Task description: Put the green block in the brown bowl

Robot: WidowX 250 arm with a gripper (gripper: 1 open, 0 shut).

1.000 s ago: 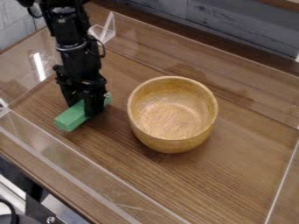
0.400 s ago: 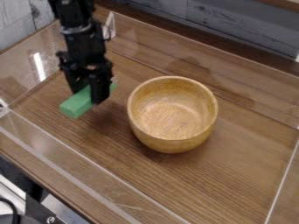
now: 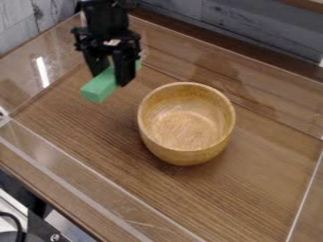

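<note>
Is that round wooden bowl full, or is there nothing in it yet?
Empty: the bowl shows its bare wooden inside, and the green block is up at the hand, off to one side.

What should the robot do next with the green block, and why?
I think the gripper should carry the green block sideways until it is over the brown bowl, because it holds the block up off the table, but beside the bowl, not above it.
</note>
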